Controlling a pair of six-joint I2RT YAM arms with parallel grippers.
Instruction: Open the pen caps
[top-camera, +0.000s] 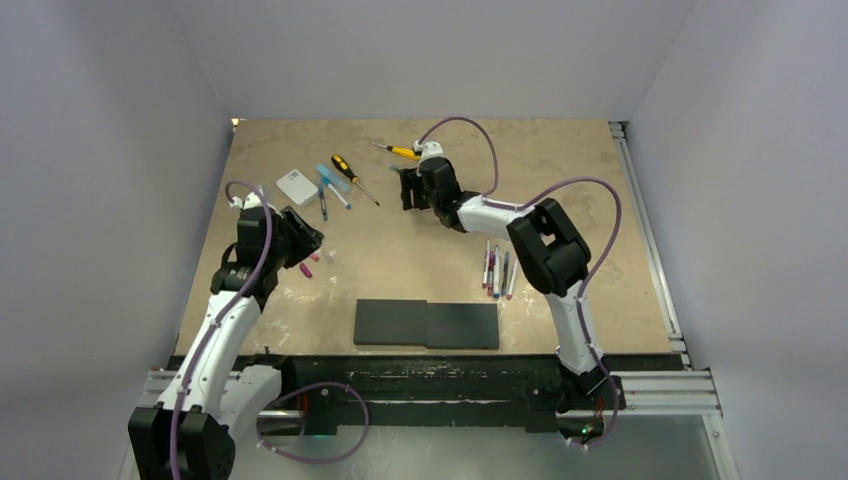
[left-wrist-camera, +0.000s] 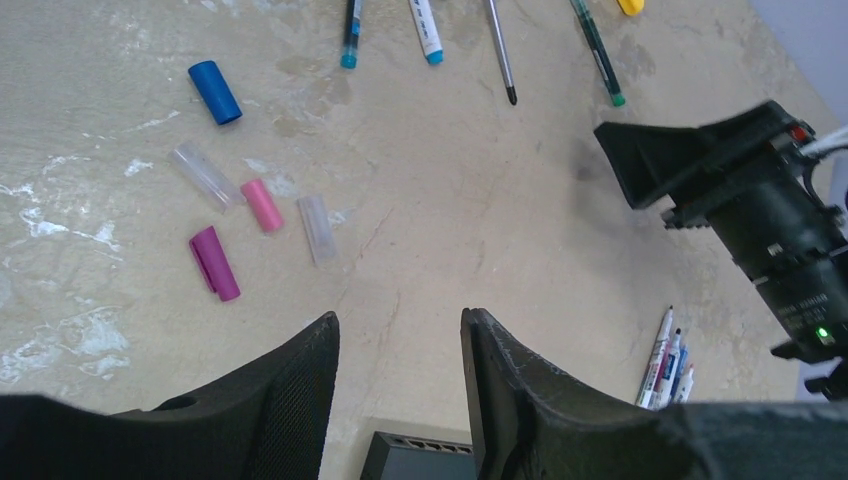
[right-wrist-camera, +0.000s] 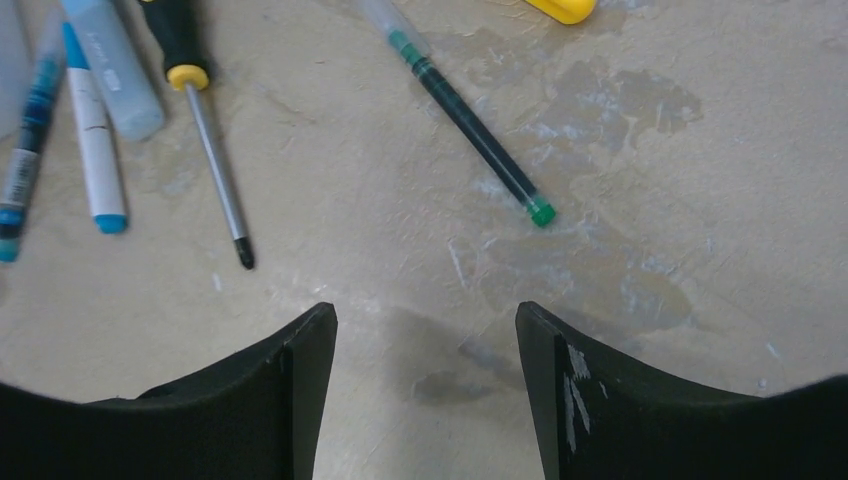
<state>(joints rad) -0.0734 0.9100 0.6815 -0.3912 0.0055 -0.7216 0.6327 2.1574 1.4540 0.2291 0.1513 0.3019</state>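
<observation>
Loose pen caps lie on the table in the left wrist view: a blue one, a pink one, a magenta one and two clear ones. My left gripper is open and empty, partly over them. My right gripper is open and empty above bare table, at the far middle. A dark green pen lies just ahead of it. Two light-blue-tipped pens lie to its left. A bundle of uncapped pens lies at the right.
A black-and-yellow-handled screwdriver lies between the blue pens and the green pen. A yellow-handled screwdriver lies at the far edge. A white card sits far left. Two flat black boxes stand near the front edge.
</observation>
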